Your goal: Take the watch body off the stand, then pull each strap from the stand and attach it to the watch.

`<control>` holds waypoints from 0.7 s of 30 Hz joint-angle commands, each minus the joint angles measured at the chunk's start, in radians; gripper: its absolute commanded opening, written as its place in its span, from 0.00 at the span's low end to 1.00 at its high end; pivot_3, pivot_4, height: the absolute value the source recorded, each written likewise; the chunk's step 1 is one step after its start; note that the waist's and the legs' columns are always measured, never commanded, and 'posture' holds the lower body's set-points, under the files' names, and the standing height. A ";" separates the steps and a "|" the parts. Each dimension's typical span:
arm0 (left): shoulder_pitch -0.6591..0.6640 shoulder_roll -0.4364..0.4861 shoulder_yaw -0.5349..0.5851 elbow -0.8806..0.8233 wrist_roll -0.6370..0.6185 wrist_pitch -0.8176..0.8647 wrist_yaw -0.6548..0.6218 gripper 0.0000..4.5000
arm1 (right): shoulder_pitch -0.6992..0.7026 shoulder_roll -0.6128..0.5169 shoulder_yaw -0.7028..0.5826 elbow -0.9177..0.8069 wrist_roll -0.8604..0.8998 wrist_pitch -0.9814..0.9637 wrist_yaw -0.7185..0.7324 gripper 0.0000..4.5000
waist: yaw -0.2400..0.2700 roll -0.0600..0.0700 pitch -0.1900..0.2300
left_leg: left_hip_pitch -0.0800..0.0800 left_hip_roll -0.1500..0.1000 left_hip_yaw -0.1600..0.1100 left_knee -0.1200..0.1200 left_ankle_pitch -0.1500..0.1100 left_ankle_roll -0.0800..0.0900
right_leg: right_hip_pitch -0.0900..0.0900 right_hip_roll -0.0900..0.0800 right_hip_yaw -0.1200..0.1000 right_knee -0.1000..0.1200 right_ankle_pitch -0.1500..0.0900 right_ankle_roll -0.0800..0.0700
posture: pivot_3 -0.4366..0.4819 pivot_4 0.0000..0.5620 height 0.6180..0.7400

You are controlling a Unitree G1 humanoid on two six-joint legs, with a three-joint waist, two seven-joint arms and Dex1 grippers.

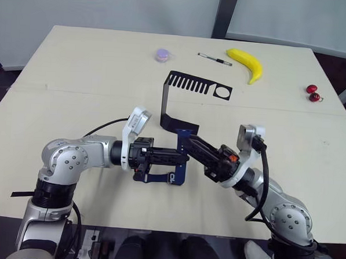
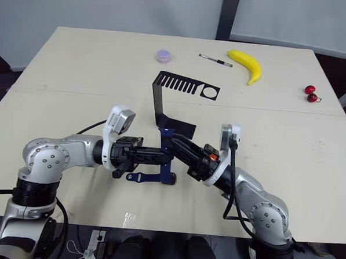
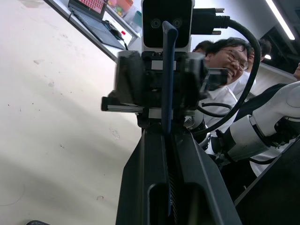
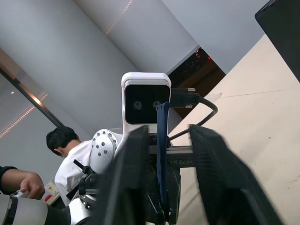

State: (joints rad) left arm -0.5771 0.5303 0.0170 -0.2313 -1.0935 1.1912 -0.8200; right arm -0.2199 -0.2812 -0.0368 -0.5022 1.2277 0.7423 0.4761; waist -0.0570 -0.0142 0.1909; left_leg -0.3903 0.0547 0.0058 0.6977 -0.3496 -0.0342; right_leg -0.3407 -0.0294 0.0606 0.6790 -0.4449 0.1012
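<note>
The black stand [image 1: 165,103] stands mid-table with its slotted top arm [image 1: 195,84] bare. Just in front of it, my left gripper [image 1: 183,159] is shut on an upright dark blue strap [image 1: 182,172]. A second blue strap [image 1: 158,180] runs sideways from its lower end, under the left fingers. My right gripper [image 1: 190,141] reaches in from the right. Its fingers [image 4: 129,187] stand open on either side of the strap's upper part [image 4: 162,154]. In the left wrist view the strap [image 3: 168,79] rises edge-on from between the closed fingers. The watch body is hidden among straps and fingers.
At the table's far side lie a banana [image 1: 248,64], a thin pen [image 1: 214,59], a small purple round object [image 1: 163,55] and two cherries [image 1: 313,93]. A black cable [image 1: 100,127] trails from the left wrist. A person [image 3: 225,51] is near me.
</note>
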 commanded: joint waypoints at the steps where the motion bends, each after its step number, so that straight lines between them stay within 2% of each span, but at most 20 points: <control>1: -0.002 0.009 0.010 -0.042 -0.019 -0.001 -0.010 0.00 | -0.008 0.008 0.006 -0.018 0.014 -0.018 0.035 0.00 | 0.000 0.000 0.000 | 0.000 0.000 0.000 0.000 0.000 0.000 | 0.000 0.000 0.000 0.000 0.000 0.000 | 0.48 0.27 1.00; 12: 0.016 0.026 0.018 -0.055 -0.007 -0.036 -0.038 0.00 | -0.003 0.022 0.002 -0.025 0.014 -0.028 0.048 0.00 | 0.000 0.000 0.000 | 0.000 0.000 0.000 0.000 0.000 0.000 | 0.000 0.000 0.000 0.000 0.000 0.000 | 0.48 0.27 1.00; 14: 0.022 0.029 0.021 -0.068 0.005 -0.065 -0.046 0.15 | -0.007 0.015 0.000 -0.033 0.006 -0.031 0.053 0.00 | 0.000 0.000 0.000 | 0.000 0.000 0.000 0.000 0.000 0.000 | 0.000 0.000 0.000 0.000 0.000 0.000 | 0.48 0.27 1.00; 15: 0.033 0.048 0.023 -0.085 0.046 -0.117 -0.062 0.18 | -0.013 0.002 -0.013 -0.043 -0.013 -0.045 0.056 0.00 | 0.000 0.000 0.000 | 0.000 0.000 0.000 0.000 0.000 0.000 | 0.000 0.000 0.000 0.000 0.000 0.000 | 0.48 0.27 1.00; 16: 0.045 0.075 0.024 -0.096 0.094 -0.179 -0.094 0.27 | -0.017 -0.016 -0.027 -0.054 -0.033 -0.057 0.063 0.00 | -0.001 0.000 0.000 | 0.000 0.000 0.000 0.000 0.000 0.000 | 0.000 0.000 0.000 0.000 0.000 0.000 | 0.48 0.27 1.00; 19: 0.079 0.160 0.018 -0.087 0.261 -0.406 -0.217 0.60 | -0.007 -0.094 -0.043 -0.091 -0.141 -0.109 0.111 0.00 | -0.001 0.000 0.000 | 0.000 0.000 0.000 -0.001 0.000 0.000 | 0.000 0.000 0.001 -0.003 0.000 0.000 | 0.48 0.27 1.00; 20: 0.092 0.200 0.002 -0.068 0.338 -0.500 -0.263 0.67 | 0.002 -0.126 -0.047 -0.103 -0.182 -0.131 0.130 0.00 | 0.000 0.001 0.000 | 0.000 0.000 0.000 -0.001 0.000 0.000 | 0.000 0.000 0.000 -0.005 0.000 0.000 | 0.48 0.27 1.00; 21: 0.112 0.235 -0.013 -0.048 0.411 -0.598 -0.311 0.80 | 0.014 -0.155 -0.055 -0.113 -0.215 -0.153 0.148 0.00 | 0.000 0.001 0.000 | 0.000 0.000 0.000 -0.001 0.000 0.000 | -0.001 0.000 0.000 -0.006 0.000 0.000 | 0.48 0.27 1.00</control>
State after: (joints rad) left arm -0.4793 0.7381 0.0143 -0.2887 -0.7801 0.7361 -1.0542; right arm -0.2156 -0.4180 -0.0707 -0.5579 1.0554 0.6349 0.5777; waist -0.0566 -0.0137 0.1912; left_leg -0.3900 0.0541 0.0062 0.6958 -0.3494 -0.0345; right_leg -0.3412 -0.0291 0.0612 0.6726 -0.4448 0.1010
